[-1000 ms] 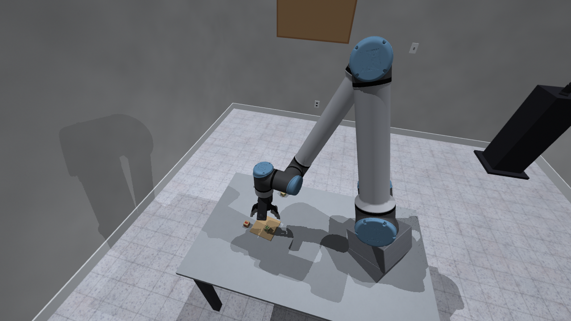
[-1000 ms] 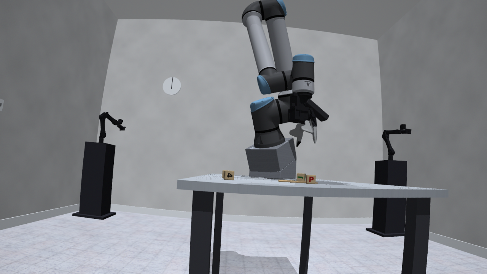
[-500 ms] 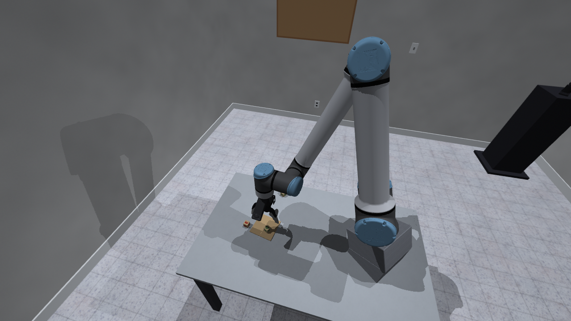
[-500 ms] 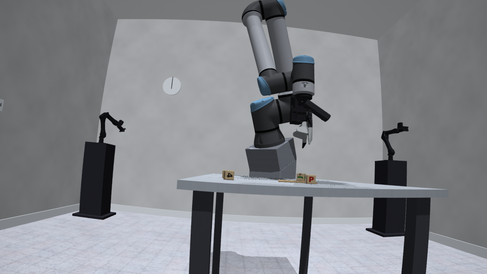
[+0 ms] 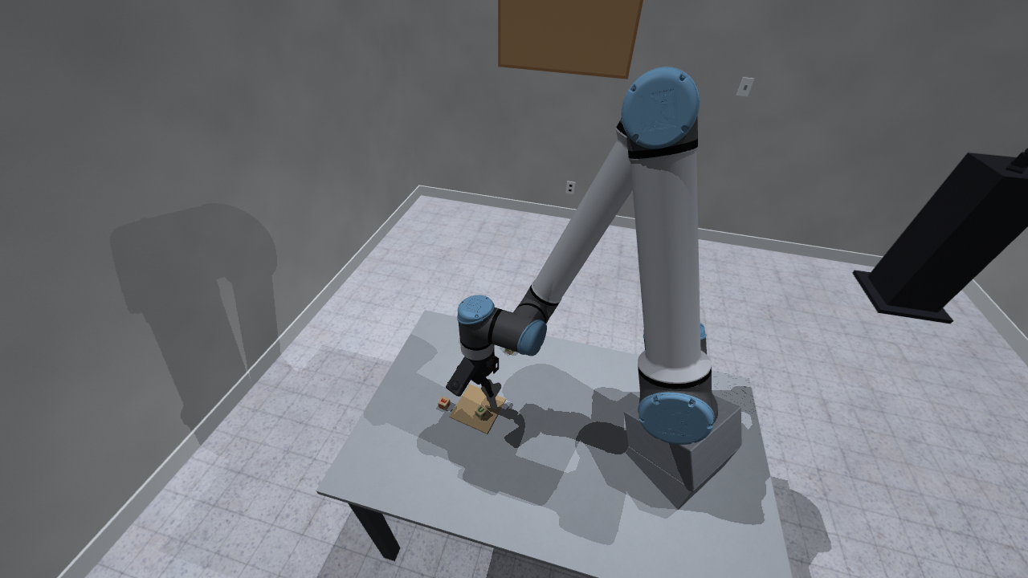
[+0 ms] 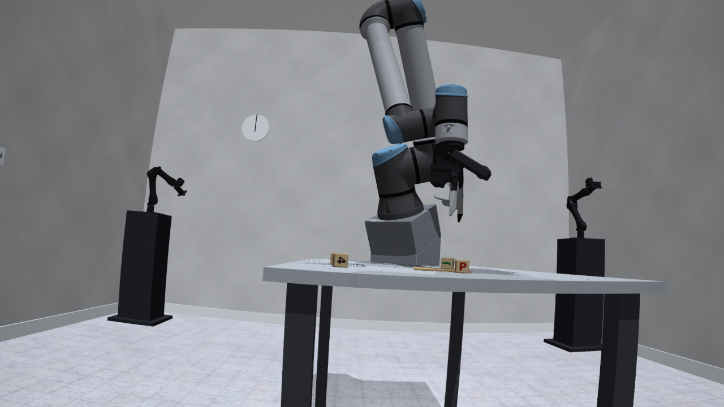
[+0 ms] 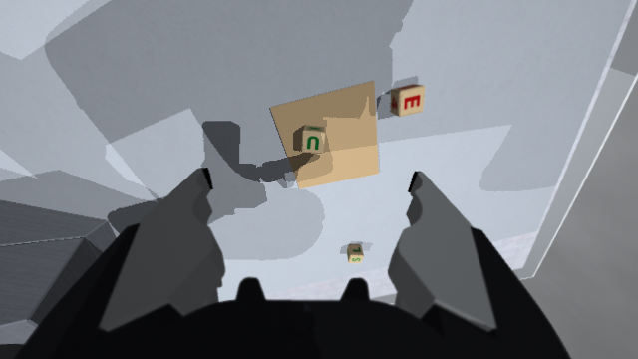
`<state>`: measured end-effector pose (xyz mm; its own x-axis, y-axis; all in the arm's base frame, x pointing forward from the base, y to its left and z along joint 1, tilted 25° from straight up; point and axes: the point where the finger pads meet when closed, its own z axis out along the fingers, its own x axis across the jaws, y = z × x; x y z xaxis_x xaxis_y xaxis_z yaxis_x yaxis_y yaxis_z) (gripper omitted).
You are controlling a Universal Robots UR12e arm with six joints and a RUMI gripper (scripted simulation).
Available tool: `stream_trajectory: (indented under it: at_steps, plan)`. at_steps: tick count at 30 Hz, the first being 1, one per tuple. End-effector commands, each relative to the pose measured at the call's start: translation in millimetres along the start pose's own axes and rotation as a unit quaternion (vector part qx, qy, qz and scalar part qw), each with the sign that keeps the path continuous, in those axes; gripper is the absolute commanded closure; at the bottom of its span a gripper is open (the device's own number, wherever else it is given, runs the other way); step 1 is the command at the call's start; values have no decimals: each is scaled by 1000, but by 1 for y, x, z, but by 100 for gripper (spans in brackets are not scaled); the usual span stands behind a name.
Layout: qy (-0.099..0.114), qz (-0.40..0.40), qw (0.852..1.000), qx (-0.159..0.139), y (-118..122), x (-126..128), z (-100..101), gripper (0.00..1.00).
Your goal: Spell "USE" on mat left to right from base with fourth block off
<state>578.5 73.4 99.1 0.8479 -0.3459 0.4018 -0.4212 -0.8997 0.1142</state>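
In the top view, left to right, we see the E block (image 5: 444,403) (image 6: 462,266) (image 7: 409,101) just off the mat (image 5: 490,425) (image 6: 422,268) (image 7: 354,137), the U block (image 5: 480,411) (image 6: 447,263) (image 7: 313,140) on it, our wide-open, unloaded claw (image 5: 493,408) (image 6: 455,217) (image 7: 312,171) overhead, partly blocking our view, the S block (image 5: 509,351) (image 7: 355,253) off the mat, then the grey mount (image 5: 719,447) (image 6: 395,242) and a black pedestal (image 5: 941,237) (image 6: 144,268).

U block (image 5: 480,412) (image 6: 447,263) (image 7: 313,140) on mat (image 5: 465,415) (image 6: 427,269) (image 7: 351,135); E block (image 5: 444,404) (image 6: 462,266) (image 7: 409,101) just beside mat, on table (image 5: 388,460) (image 6: 455,286) (image 7: 449,165). S block (image 7: 355,253) off mat, well apart.
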Motion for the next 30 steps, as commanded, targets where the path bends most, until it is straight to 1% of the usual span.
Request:
stream_trajectory:
  at_steps: [1,9,11,13,20,26,28,30]
  plan:
    - [-1,70,998,-3,1,-1,4,0]
    - [-1,152,988,-3,1,0,6,0]
    - [-1,152,988,-3,1,0,6,0]
    - [-1,190,982,-2,2,1,7,0]
    - [-1,258,966,-3,3,0,10,0]
    - [-1,318,948,-3,4,1,12,0]
    - [-1,318,948,-3,4,1,12,0]
    - [0,355,935,-2,4,2,13,0]
